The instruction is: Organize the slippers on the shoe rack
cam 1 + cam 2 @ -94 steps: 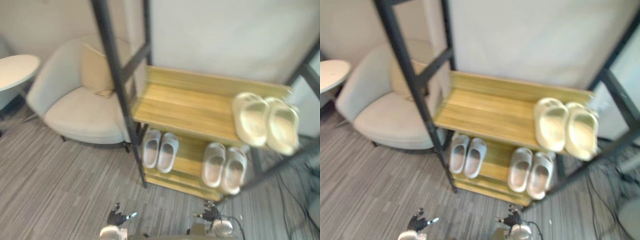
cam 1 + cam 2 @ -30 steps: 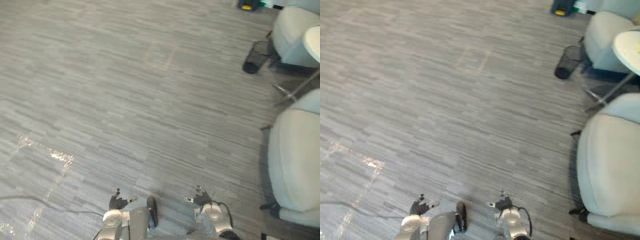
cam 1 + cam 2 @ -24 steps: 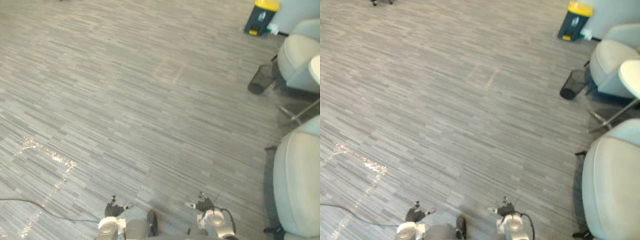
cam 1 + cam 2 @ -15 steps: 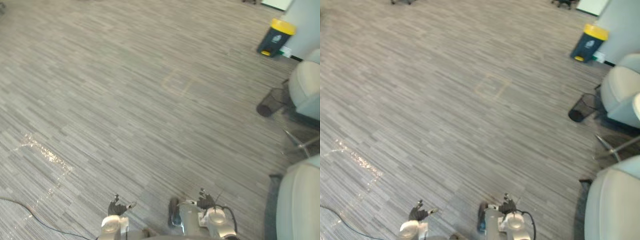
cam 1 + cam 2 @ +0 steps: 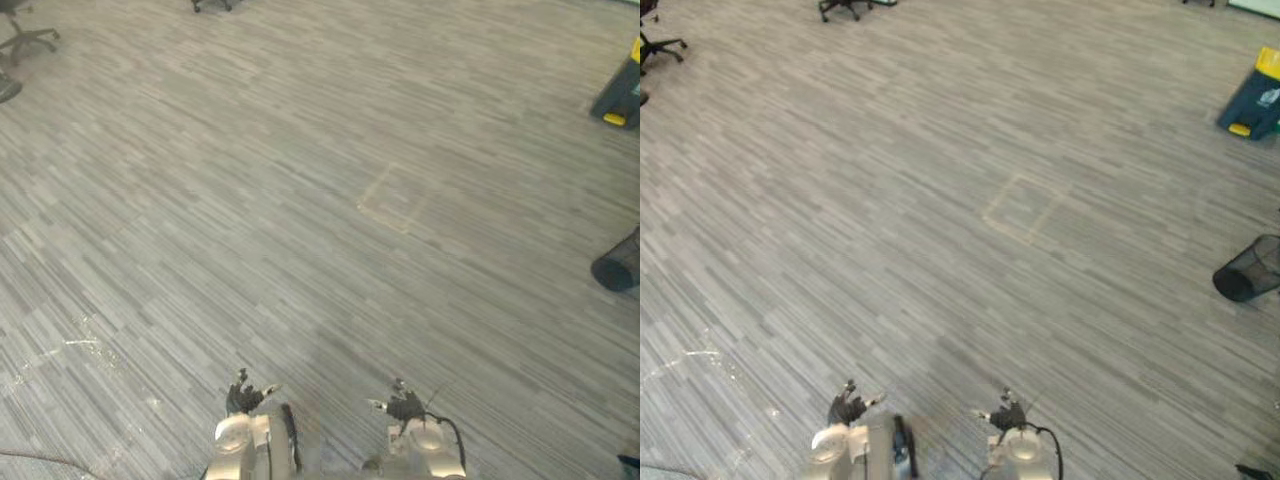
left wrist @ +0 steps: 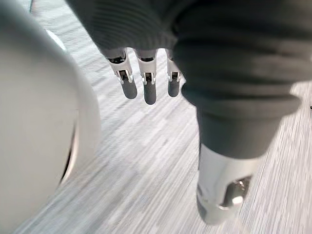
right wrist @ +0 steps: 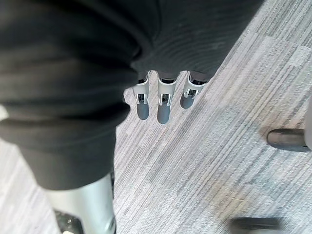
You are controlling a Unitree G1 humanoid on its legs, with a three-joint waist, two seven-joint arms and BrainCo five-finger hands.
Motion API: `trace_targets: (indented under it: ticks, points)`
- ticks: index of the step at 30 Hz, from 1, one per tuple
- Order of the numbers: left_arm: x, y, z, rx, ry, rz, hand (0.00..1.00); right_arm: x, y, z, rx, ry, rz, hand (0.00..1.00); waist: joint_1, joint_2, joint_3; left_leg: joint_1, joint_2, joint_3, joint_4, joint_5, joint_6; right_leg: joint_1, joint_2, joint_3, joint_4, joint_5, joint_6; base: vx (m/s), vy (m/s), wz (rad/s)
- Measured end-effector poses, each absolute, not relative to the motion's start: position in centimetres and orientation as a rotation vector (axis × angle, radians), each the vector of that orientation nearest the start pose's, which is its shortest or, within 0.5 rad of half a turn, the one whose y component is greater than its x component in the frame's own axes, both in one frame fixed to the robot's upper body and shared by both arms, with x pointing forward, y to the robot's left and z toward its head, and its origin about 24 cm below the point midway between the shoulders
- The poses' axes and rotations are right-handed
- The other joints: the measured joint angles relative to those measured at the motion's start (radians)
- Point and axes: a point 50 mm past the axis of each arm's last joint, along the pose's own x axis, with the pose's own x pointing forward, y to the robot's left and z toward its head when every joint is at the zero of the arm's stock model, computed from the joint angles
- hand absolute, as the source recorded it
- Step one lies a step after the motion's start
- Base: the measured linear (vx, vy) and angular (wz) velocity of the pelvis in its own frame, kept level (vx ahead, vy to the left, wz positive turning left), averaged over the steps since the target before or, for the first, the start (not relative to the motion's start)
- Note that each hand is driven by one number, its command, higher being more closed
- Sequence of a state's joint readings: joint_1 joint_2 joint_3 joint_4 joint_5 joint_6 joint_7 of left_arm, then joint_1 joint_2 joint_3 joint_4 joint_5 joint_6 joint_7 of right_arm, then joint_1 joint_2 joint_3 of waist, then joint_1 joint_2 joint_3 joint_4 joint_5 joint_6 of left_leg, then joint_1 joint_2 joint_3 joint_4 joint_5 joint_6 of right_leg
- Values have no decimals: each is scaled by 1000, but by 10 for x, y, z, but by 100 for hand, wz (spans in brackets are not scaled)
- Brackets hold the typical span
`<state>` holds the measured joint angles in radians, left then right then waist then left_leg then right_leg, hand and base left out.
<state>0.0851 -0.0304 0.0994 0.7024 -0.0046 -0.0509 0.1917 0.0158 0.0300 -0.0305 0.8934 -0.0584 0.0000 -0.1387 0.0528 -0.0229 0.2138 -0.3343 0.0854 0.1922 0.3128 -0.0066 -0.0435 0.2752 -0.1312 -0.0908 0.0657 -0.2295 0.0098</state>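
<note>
Okay, left eye view: left hand (image 5: 243, 398) and right hand (image 5: 403, 408) hang low at the near edge of the carpet floor (image 5: 300, 200), with a wire bin (image 5: 617, 268) at its right edge.

Right eye view: more of a blue bin (image 5: 1252, 98) at the far right corner, and a chair base (image 5: 845, 8) at the far edge.

Left wrist view settles what the eye views leave too small to read: fingers (image 6: 144, 90) straight, holding nothing.

Right wrist view: fingers (image 7: 163, 107) likewise straight and empty.

Cannot tell where the slippers and shoe rack are, so progress can't be judged. Nothing is in hand, and moving off is likely what's left.
</note>
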Motion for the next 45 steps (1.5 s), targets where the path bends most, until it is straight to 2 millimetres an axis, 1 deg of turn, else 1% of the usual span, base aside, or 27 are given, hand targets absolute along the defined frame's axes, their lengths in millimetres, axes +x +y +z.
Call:
trace_targets:
  ticks: [3,5,7,8,10,11,13,15,16,17,19,21,22,23,24,26,30,32,33,35,36,37,39,40,41,42,45]
  points:
    - [161,174,-120,19,749,290,0,152,-146,-140,-59,905,-119,0,-7,-18,-9,1,-24,9,72,-83,42,-92,-36,53,203,41,32,517,301,-3]
    - [156,180,-123,51,774,282,0,148,-145,-143,-58,926,-115,0,-11,-46,1,138,-62,62,63,-183,64,-263,-91,127,695,134,146,478,224,-29]
    - [151,181,-127,65,805,276,0,151,-144,-141,-57,912,-109,0,-20,-40,2,223,-64,75,39,-208,68,-341,-93,113,887,126,135,466,156,-37]
    - [148,179,-129,74,818,260,0,156,-144,-138,-54,880,-108,0,-41,-25,8,323,-65,84,-23,-221,72,-418,-87,50,1002,88,85,562,143,-32]
    - [146,176,-130,76,825,249,0,162,-142,-134,-59,848,-98,0,-50,-20,10,423,-60,101,-104,-224,67,-510,-70,-29,990,36,56,522,59,-22]
    - [143,176,-132,76,838,246,0,167,-142,-131,-62,834,-93,0,-56,-18,13,480,-50,116,-139,-224,67,-561,-59,-102,894,-10,37,582,-6,-13]
    - [144,175,-132,74,838,244,0,169,-144,-130,-68,824,-94,0,-65,-15,15,536,-36,131,-174,-224,67,-599,-48,-204,693,-13,24,501,-49,-6]
    - [144,176,-132,78,838,242,0,172,-145,-129,-75,821,-92,0,-68,-16,14,622,-27,151,-229,-237,45,-606,8,-266,299,118,-8,537,-96,3]
    - [144,176,-132,81,840,238,0,171,-145,-130,-76,824,-91,0,-69,-19,13,635,-29,151,-232,-245,32,-604,16,-262,241,153,-13,585,-134,7]
    - [140,174,-134,83,853,225,0,170,-146,-131,-83,830,-89,0,-75,-27,10,680,-38,134,-235,-270,-11,-597,32,-230,178,337,-112,500,-123,-4]
    - [139,166,-138,64,874,197,0,176,-155,-128,-113,812,-94,0,-72,33,-3,680,13,113,-190,-266,-37,-621,66,-232,275,253,-122,635,-214,-29]
    - [140,159,-137,52,871,186,0,178,-158,-125,-110,794,-103,0,-80,56,2,595,64,86,68,-240,-71,-601,99,-227,330,164,-129,660,-274,-40]
    - [137,160,-138,29,878,202,0,175,-156,-124,-105,793,-100,0,-83,77,11,499,134,41,379,-128,-69,-520,140,-207,298,129,-140,441,-108,-44]
    - [136,159,-138,24,879,203,0,174,-155,-125,-104,795,-98,0,-82,82,10,465,153,29,465,-118,-80,-494,154,-202,286,120,-145,542,-68,-67]
    - [138,159,-136,19,862,207,0,169,-154,-126,-100,803,-101,0,-78,76,13,382,192,17,687,-124,-87,-424,181,-167,264,94,-153,416,-20,-57]
    - [142,160,-133,18,836,211,0,162,-151,-129,-90,819,-101,0,-65,60,16,293,210,51,803,-146,-59,-331,194,-109,217,56,-161,515,-28,-81]
    - [147,163,-127,11,798,226,0,157,-148,-133,-82,850,-102,0,-51,38,12,124,186,87,666,-232,-24,-178,181,14,124,34,-133,490,77,-87]
    - [149,166,-125,8,779,243,0,155,-148,-135,-75,871,-109,0,-42,32,14,74,111,47,412,-242,-25,-118,145,70,97,22,-102,539,236,-83]
    - [150,166,-125,8,772,244,0,154,-149,-136,-72,875,-117,0,-39,26,13,55,44,-28,193,-208,-29,-93,112,102,80,7,-78,489,276,-70]
    - [150,166,-125,7,773,243,0,150,-150,-138,-73,887,-118,0,-37,29,11,56,11,-92,54,-160,-35,-80,100,125,68,-6,-57,534,389,-85]
    - [148,165,-127,8,790,240,0,146,-153,-142,-84,919,-119,0,-21,49,-3,57,2,-148,-20,2,-42,-60,91,191,70,-50,-6,501,416,-106]
    - [151,169,-127,22,786,240,0,146,-150,-142,-78,921,-114,0,-19,34,-5,53,-12,-137,14,-27,-22,-54,74,201,74,-53,-1,514,389,-121]
    - [151,175,-128,48,799,236,0,142,-145,-143,-62,928,-111,0,-14,-2,-23,85,-19,-47,61,-130,10,-152,35,229,300,-46,9,459,332,-79]
    - [151,176,-128,53,800,233,0,143,-145,-143,-60,928,-111,0,-14,-6,-24,101,-21,-32,57,-140,15,-174,29,227,357,-38,23,424,314,-86]
    - [148,176,-131,76,820,211,0,144,-145,-142,-57,919,-115,0,-17,-8,-24,164,-32,7,41,-169,24,-248,5,200,540,-4,74,487,333,-90]
    - [145,176,-134,90,840,201,0,146,-145,-142,-59,915,-113,0,-19,-4,-22,245,-38,56,12,-195,35,-313,-30,137,704,4,82,400,267,-89]
    - [138,176,-138,105,873,186,0,152,-144,-139,-66,893,-100,0,-39,0,-22,397,-48,113,-79,-210,54,-417,-66,-77,811,-68,44,364,178,-68]
